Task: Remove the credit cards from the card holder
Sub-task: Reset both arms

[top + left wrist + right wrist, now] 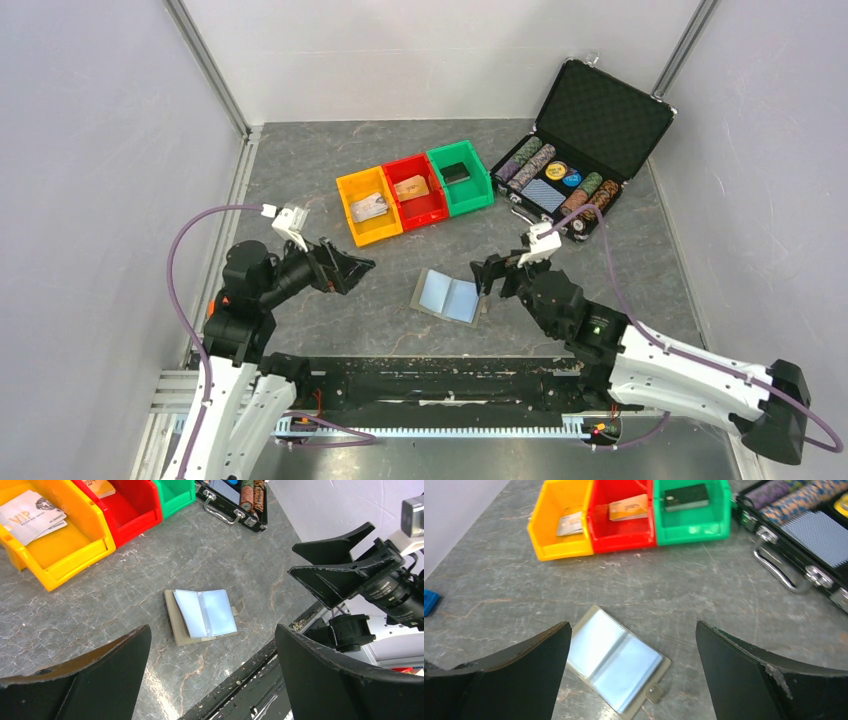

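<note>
The card holder (448,296) lies open and flat on the grey table, its two light-blue panels (614,662) facing up, with no card visible in them. A silver card (368,207) lies in the yellow bin, a tan card (411,187) in the red bin and a dark card (456,172) in the green bin. My left gripper (358,272) hovers open to the left of the holder, which shows between its jaws (205,614). My right gripper (482,280) is open just right of the holder and holds nothing (632,625).
The yellow bin (352,222), red bin (432,208) and green bin (482,190) stand in a row behind the holder. An open black chip case (600,110) sits at the back right. A black rail (440,370) runs along the near edge. A small blue object (429,601) lies far left.
</note>
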`<state>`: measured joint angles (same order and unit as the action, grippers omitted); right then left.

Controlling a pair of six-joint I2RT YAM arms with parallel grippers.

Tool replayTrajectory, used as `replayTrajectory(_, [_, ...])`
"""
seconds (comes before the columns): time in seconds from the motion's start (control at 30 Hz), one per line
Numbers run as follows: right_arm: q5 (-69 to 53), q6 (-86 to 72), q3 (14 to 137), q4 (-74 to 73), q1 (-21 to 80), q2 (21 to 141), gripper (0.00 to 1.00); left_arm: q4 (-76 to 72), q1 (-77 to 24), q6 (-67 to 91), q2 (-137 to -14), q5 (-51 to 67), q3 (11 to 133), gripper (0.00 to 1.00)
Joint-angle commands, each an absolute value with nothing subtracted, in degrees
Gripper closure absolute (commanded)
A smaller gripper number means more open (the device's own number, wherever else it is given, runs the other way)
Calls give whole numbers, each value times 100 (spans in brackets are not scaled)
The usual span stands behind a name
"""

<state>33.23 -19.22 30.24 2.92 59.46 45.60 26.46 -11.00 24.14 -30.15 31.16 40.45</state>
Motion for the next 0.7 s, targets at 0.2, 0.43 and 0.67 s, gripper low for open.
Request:
replayTrajectory(0.2, [4014,-2530,3084,-491,5942,3604,2,2365,-1116,2346,-2453,2996,3997,0])
replayTrajectory(0.43, [3903,-2509,3175,-422,5942,3382,2,2426,-1118,2325,-2286,2768,4007,0])
replayTrajectory(0.67, [3835,-2609,3041,-374,5945,3407,2,2435,-1116,2320,-2308,2751,3991,0])
